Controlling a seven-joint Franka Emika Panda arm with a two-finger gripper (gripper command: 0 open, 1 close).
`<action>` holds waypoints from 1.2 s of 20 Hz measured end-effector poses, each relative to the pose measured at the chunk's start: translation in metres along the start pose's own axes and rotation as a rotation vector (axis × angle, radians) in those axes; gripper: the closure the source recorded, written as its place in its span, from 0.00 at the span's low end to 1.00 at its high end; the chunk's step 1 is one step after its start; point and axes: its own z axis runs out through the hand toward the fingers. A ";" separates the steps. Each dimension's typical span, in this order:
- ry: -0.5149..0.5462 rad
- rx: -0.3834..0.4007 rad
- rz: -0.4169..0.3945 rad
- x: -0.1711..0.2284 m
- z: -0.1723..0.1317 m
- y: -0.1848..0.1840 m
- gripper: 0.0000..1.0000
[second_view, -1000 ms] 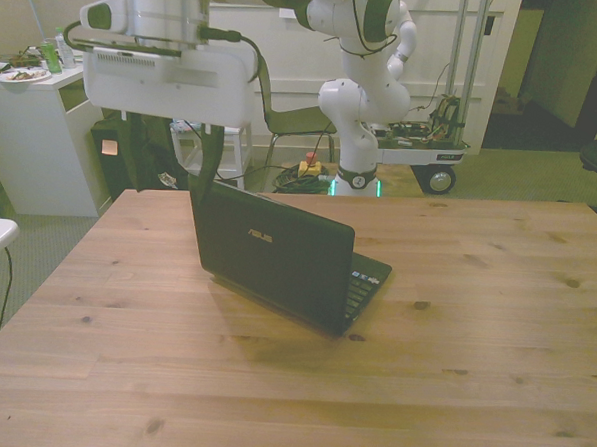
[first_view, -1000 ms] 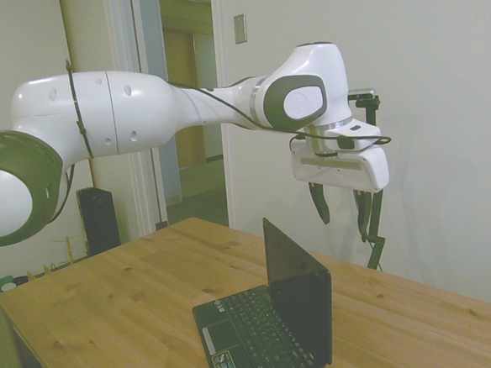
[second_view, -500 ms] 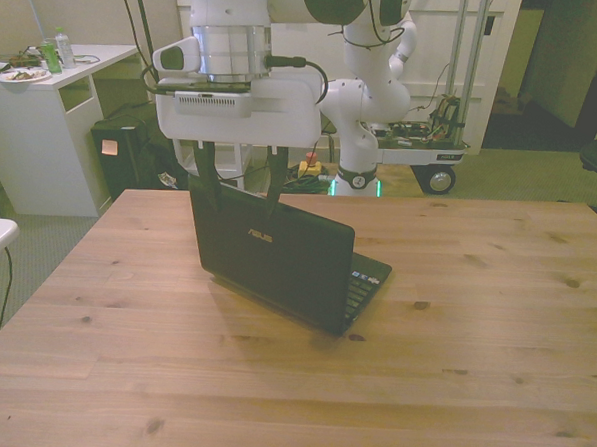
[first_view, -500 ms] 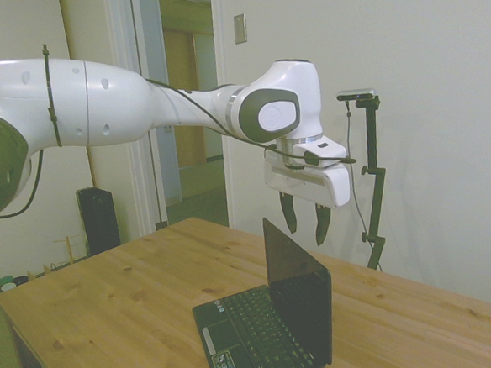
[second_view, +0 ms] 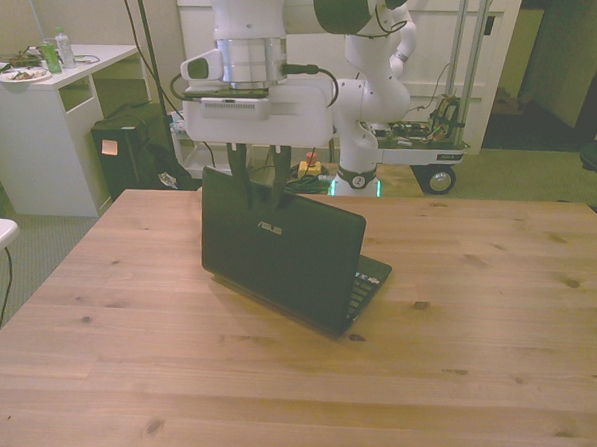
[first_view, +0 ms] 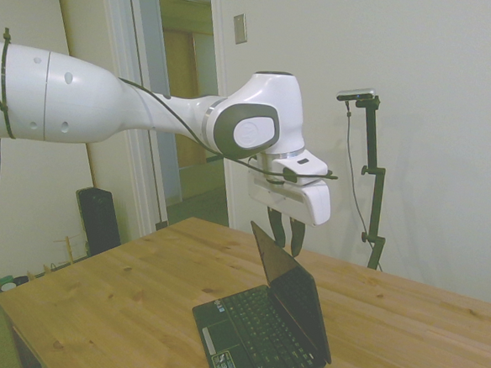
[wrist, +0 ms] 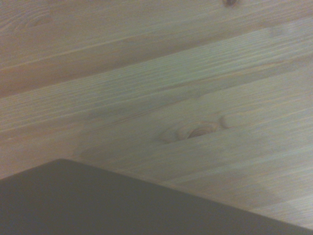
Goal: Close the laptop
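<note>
Black and open, the laptop [first_view: 271,329] sits near the middle of the tabletop [second_view: 474,323], its keyboard facing away from the front camera and its lid tilted a little over the keys. In the front view we see the back of the lid with a pale logo on it; in the side view we see the glossy screen edge-on, the keyboard, and small stickers at the palm rest corner nearest that camera.

We see the gripper [first_view: 286,234] hanging from the white arm just behind the lid's top edge. Its two dark fingers [second_view: 239,170] point down with only a narrow gap between them, so we read it as slightly parted, with nothing held between the tips. In the front view the fingertips drop to the top edge of the lid, toward the front view's left of the logo, and they appear to meet that edge or the back of the lid just below it. In the side view the tips sit right beside the middle of the lid's top edge. We cannot tell for certain whether they press on the lid or hang just off it.

From the wrist view we see pale wood grain with a knot, and a dark flat corner of the laptop [wrist: 98,205], blurred.
</note>
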 end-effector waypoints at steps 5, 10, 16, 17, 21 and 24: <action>-0.045 -0.023 -0.005 -0.039 0.041 -0.008 1.00; -0.108 -0.064 -0.022 -0.098 0.084 0.000 1.00; -0.151 -0.114 0.002 -0.140 0.148 0.043 1.00; -0.146 -0.109 0.008 -0.139 0.148 0.046 1.00; -0.105 -0.048 -0.040 -0.160 0.103 0.039 1.00; -0.070 0.008 -0.149 -0.215 0.029 0.014 1.00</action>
